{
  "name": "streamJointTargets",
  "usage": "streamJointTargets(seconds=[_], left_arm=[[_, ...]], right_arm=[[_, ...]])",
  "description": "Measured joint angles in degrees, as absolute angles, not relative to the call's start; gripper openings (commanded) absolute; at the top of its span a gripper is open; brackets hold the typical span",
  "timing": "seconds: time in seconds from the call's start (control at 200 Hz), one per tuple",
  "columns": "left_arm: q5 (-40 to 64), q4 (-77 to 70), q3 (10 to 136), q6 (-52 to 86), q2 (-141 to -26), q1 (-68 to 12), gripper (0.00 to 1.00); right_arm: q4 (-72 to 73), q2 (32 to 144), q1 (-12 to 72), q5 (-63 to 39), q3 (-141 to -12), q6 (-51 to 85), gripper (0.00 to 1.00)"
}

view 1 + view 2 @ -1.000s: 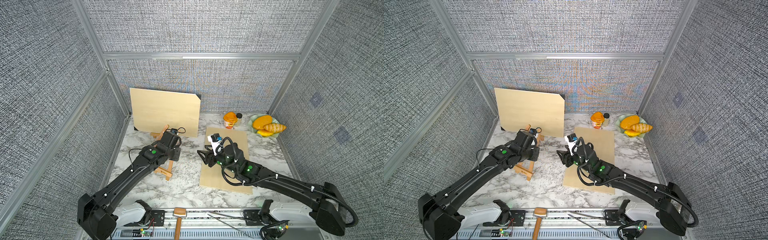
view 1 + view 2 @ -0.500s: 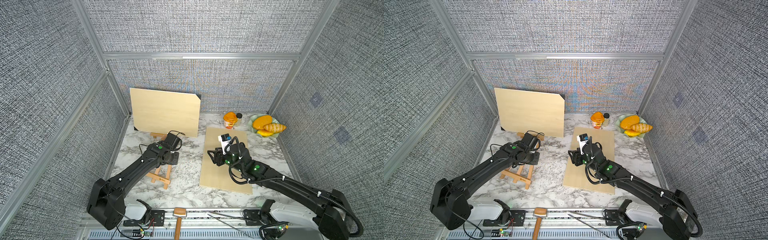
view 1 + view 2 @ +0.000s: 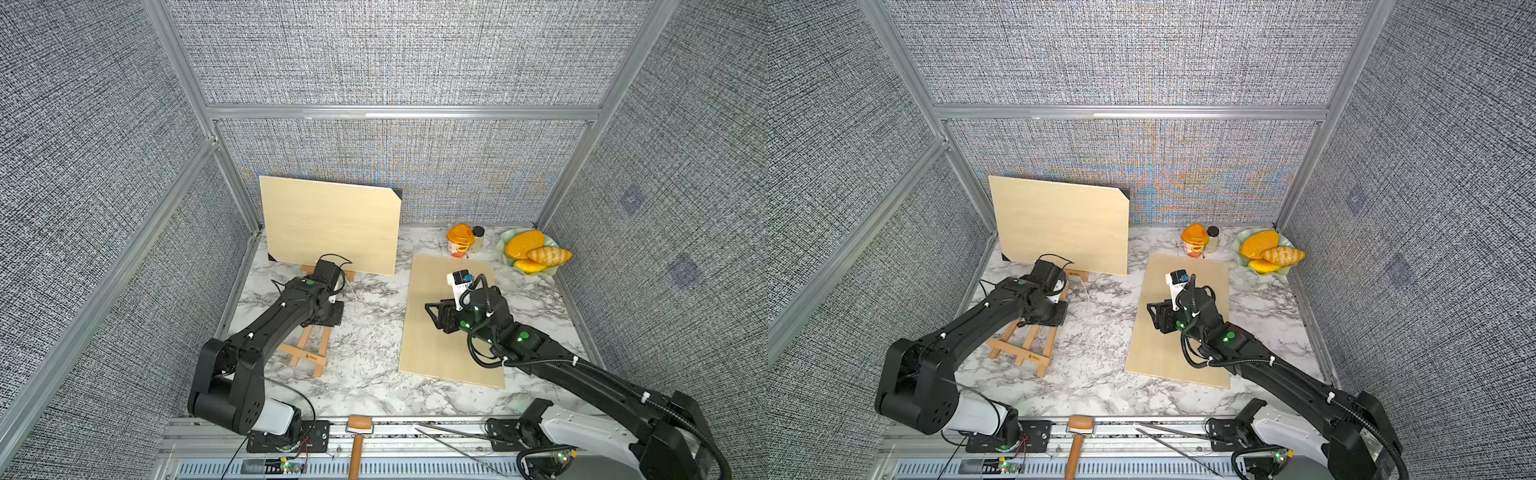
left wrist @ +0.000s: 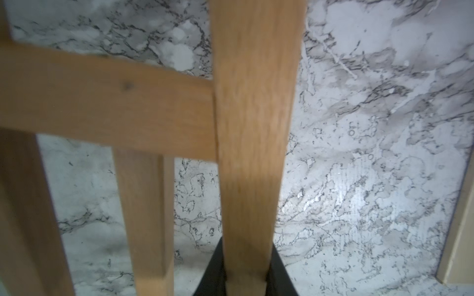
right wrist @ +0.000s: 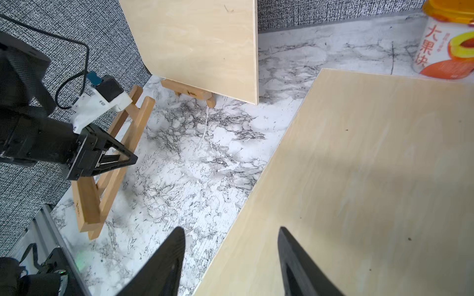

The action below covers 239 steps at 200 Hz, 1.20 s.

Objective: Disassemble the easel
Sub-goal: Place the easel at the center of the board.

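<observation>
Two arms work one table (image 3: 365, 386), but only one has the easel.

In both top views the left gripper (image 3: 328, 318) sits on the easel (image 3: 309, 353), a small wooden frame on the left of the table. Its long axis runs from the front edge toward the back wall, where an upright board (image 3: 1059, 228) stands. The right gripper (image 3: 1156, 318) hovers over a flat board (image 3: 1175, 357), well apart from the easel, with bare marble between them.

The left wrist view shows the jaws pinched narrow on one rail (image 4: 254, 115), which runs straight away from them. A crossbar (image 4: 107, 102) joins that rail on one side, and a second leg lies beyond it.

In the right wrist view the right arm's fingers (image 5: 169, 256) stand apart with nothing between them and the flat board (image 5: 359, 179) beneath. Across the marble lies the easel (image 5: 89, 205), with the left gripper (image 5: 107, 159) clamped partway along it, so the rails stick out past the jaws both ways. Its near end is held off the table. Whether the far end is lifted too cannot be told.

The left arm is clearly the nearer one. To take a free end, the right arm would probably have to cross the marble and line its jaws across the rails.
</observation>
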<state>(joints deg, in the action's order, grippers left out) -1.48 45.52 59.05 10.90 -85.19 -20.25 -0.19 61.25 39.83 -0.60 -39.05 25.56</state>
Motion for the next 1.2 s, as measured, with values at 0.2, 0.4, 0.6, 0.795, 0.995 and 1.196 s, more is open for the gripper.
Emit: streamJointTargets(seconds=[0.2,0.4,0.6,0.795,0.995,1.196], left_arm=[[3.6,48.2,65.3,12.2,-95.5,-19.8,0.00],[6.3,49.3,65.7,17.9,-97.7,-22.1,0.00],[5.9,49.5,69.3,24.8,-98.0,-26.6,0.00],[4.3,50.4,75.1,32.6,-103.7,-33.9,0.00],[4.7,50.8,82.8,40.6,-109.4,-40.9,0.00],[4.7,52.2,90.5,45.7,-113.5,-45.6,0.00]], right_arm=[[-0.6,62.4,38.2,-2.7,-38.8,26.0,0.60],[-0.6,62.7,36.8,-4.1,-38.7,26.2,0.60],[-0.8,62.2,35.1,-4.8,-38.2,26.1,0.60],[-1.9,61.5,33.3,-5.0,-38.1,26.1,0.61],[-4.6,59.3,31.3,-5.0,-38.1,26.1,0.61],[-8.0,56.0,28.9,-4.9,-37.5,25.9,0.61]])
